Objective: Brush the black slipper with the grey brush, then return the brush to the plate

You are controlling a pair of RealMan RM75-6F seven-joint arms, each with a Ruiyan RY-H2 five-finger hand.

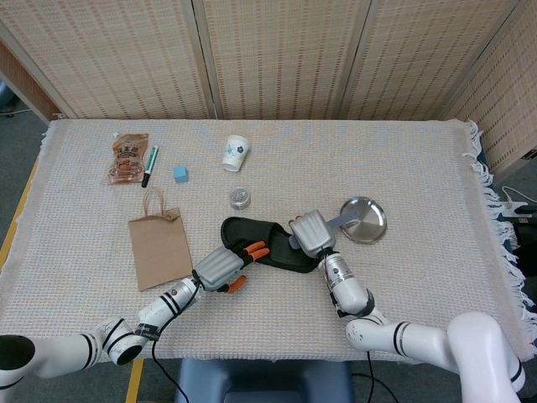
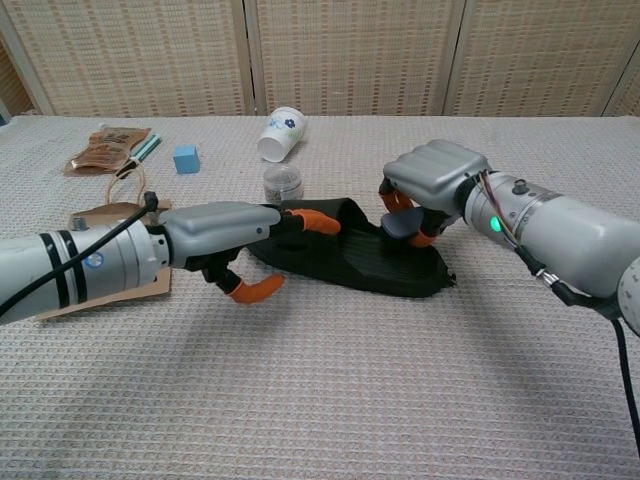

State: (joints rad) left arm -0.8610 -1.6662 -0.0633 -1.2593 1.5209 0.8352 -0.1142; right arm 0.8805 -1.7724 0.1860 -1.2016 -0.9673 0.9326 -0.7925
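The black slipper (image 1: 267,245) lies mid-table, toe end to the left. My left hand (image 1: 223,267) rests on its left end, orange fingertips touching the strap (image 2: 300,218). My right hand (image 1: 312,232) grips the grey brush (image 1: 341,221) over the slipper's right part. The brush handle points back toward the silver plate (image 1: 362,220). In the chest view the brush head (image 2: 402,226) shows under the right hand (image 2: 432,180), just above the slipper's sole (image 2: 370,262). The left hand (image 2: 222,236) reaches over the slipper's left end. The plate is hidden in the chest view.
A brown paper bag (image 1: 158,248) lies left of the slipper. Behind it are a small round tin (image 1: 240,198), a tipped paper cup (image 1: 236,154), a blue cube (image 1: 180,173), a pen (image 1: 149,166) and a snack packet (image 1: 127,158). The table's right edge has a fringe (image 1: 495,210).
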